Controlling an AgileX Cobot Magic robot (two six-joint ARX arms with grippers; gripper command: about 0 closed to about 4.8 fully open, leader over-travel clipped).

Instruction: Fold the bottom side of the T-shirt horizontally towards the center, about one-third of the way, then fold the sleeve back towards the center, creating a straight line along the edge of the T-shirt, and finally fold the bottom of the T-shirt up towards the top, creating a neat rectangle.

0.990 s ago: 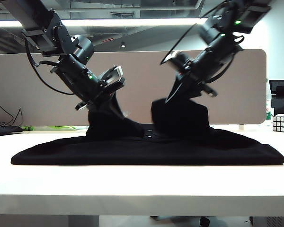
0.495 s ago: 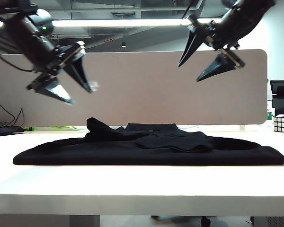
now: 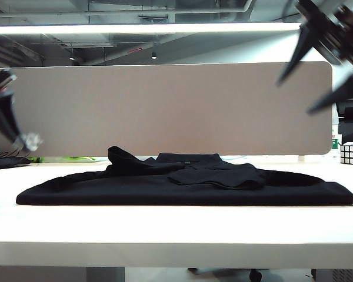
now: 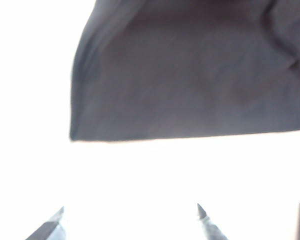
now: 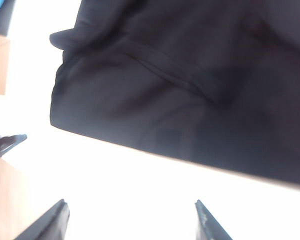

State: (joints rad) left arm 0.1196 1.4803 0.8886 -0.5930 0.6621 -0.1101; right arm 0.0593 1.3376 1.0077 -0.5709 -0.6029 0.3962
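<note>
With the left gripper (image 4: 130,222) and right gripper (image 5: 132,220) both spread empty beside the folded black fabric T-shirt (image 3: 182,185), its loose top flap might slip, spoiling the rectangle.

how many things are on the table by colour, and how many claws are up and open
black: 2, the T-shirt, lying folded on the table, and the flat thing with cables at the far left
multicoloured: 1, the Rubik's cube at the far right
open claws above the table: 2, left claw and right claw
total: 5
</note>
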